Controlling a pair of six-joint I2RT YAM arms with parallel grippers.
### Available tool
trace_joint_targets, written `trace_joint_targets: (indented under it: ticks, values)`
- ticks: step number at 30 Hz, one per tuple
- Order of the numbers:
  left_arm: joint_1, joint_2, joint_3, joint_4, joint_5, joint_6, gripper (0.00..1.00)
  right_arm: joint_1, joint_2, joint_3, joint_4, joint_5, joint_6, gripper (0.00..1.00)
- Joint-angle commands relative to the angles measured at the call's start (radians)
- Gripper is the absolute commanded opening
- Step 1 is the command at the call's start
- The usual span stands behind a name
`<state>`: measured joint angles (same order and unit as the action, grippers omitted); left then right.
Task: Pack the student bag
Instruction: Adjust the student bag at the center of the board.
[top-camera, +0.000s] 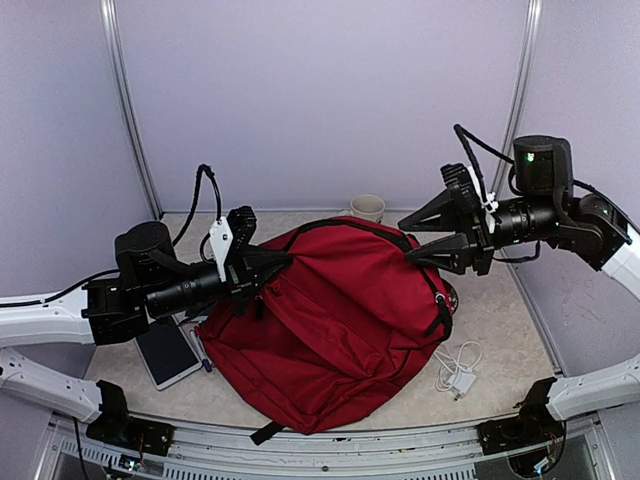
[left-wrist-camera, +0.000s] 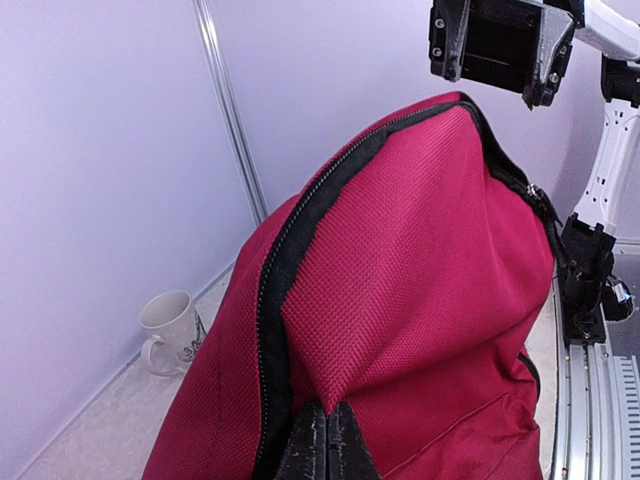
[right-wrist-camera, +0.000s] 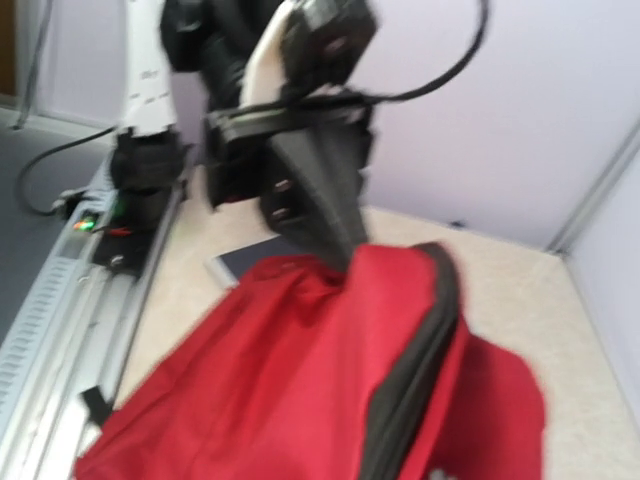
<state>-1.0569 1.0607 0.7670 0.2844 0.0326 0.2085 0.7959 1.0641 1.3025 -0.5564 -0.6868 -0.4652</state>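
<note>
The student bag (top-camera: 340, 320), a large dark red backpack with a black zipper, lies across the middle of the table. Its upper part is pulled up into a peak. My left gripper (top-camera: 272, 266) is shut on a fold of the red fabric (left-wrist-camera: 330, 380), right beside the zipper band (left-wrist-camera: 275, 300). My right gripper (top-camera: 408, 242) hovers at the bag's top right edge with its jaws spread and nothing between them. The right wrist view is blurred; it shows the bag (right-wrist-camera: 300, 380) and the left gripper (right-wrist-camera: 345, 255) pinching it, but not its own fingers.
A white mug (top-camera: 367, 207) stands by the back wall. A tablet (top-camera: 165, 352) lies left of the bag, partly under the left arm. A white charger and cable (top-camera: 458, 372) lie at the bag's right. Purple walls enclose the table.
</note>
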Motion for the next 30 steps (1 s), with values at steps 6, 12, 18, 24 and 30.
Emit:
trace_joint_targets:
  ticks: [6, 12, 18, 24, 30]
  values:
    - [-0.006, -0.016, -0.005, 0.104, -0.102, -0.036, 0.0, 0.002, -0.039, -0.069, 0.078, 0.105, 0.111, 0.6]
    - [0.008, -0.001, -0.018, 0.105, -0.154, -0.084, 0.0, -0.022, -0.072, -0.16, 0.135, 0.177, 0.215, 0.7]
    - [0.023, 0.006, -0.033, 0.103, -0.187, -0.109, 0.0, -0.209, -0.115, -0.296, 0.181, 0.11, 0.37, 0.68]
    - [0.057, 0.028, -0.039, 0.094, -0.195, -0.135, 0.0, -0.271, -0.175, -0.419, 0.208, -0.049, 0.402, 0.7]
    - [0.071, 0.041, -0.054, 0.108, -0.196, -0.15, 0.0, -0.273, -0.28, -0.564, 0.244, -0.189, 0.403, 0.73]
